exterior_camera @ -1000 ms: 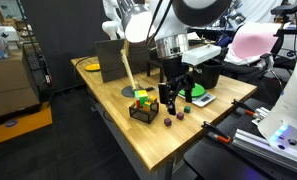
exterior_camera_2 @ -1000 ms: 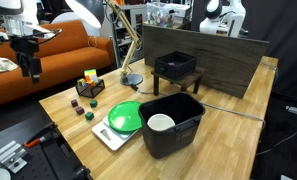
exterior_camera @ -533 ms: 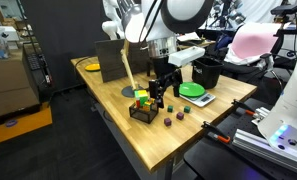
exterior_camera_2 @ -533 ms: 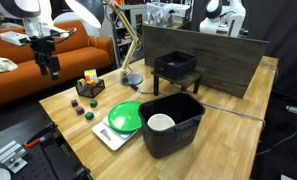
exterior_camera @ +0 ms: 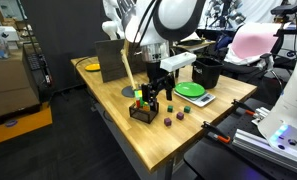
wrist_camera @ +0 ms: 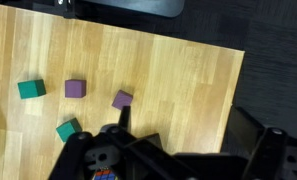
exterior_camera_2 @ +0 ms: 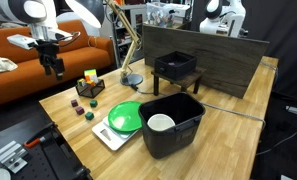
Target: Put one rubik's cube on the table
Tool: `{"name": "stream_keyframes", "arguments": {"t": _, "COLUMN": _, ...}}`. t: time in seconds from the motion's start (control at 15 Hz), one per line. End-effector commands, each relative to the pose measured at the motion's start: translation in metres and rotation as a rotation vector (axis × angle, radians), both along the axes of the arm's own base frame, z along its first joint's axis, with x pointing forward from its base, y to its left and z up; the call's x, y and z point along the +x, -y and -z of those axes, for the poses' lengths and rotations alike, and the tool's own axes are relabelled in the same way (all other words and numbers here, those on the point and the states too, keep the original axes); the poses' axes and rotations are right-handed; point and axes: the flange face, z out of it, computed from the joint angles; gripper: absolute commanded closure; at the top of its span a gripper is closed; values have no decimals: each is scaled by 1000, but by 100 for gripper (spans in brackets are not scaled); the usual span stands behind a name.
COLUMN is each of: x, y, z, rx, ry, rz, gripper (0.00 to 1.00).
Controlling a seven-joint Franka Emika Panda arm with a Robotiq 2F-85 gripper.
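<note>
Colourful Rubik's cubes (exterior_camera: 140, 97) sit in a small black basket (exterior_camera: 143, 114) on the light wooden table (exterior_camera: 106, 95). They also show in the other exterior view (exterior_camera_2: 89, 76), in the basket (exterior_camera_2: 90, 89) on the table (exterior_camera_2: 228, 130). My gripper (exterior_camera: 154, 99) hangs beside and slightly above the basket, also seen from the other side (exterior_camera_2: 56, 71). In the wrist view the jaws (wrist_camera: 188, 140) are spread apart with only bare table (wrist_camera: 168, 70) between them. The gripper is open and empty.
Small purple and teal blocks (wrist_camera: 76, 88) (exterior_camera_2: 83, 107) lie on the table near the basket. A green plate (exterior_camera_2: 125, 117) rests on a white scale. A black bin (exterior_camera_2: 183, 135) holds a white bowl (exterior_camera_2: 161, 122). A black stand (exterior_camera_2: 176, 68) and a lamp are behind.
The gripper has moved sideways across the table edge toward the basket of cubes and now hangs next to it. Nothing on the table has moved.
</note>
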Motion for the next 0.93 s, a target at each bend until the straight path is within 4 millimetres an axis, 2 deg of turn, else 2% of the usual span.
{"name": "stream_keyframes", "arguments": {"t": 0.0, "x": 0, "y": 0, "z": 0, "rx": 0, "ry": 0, "rz": 0, "gripper": 0}}
{"name": "stream_keyframes", "arguments": {"t": 0.6, "x": 0, "y": 0, "z": 0, "rx": 0, "ry": 0, "rz": 0, "gripper": 0}}
{"name": "stream_keyframes", "arguments": {"t": 0.87, "x": 2, "y": 1, "z": -1, "rx": -83, "ry": 61, "rz": 81, "gripper": 0}}
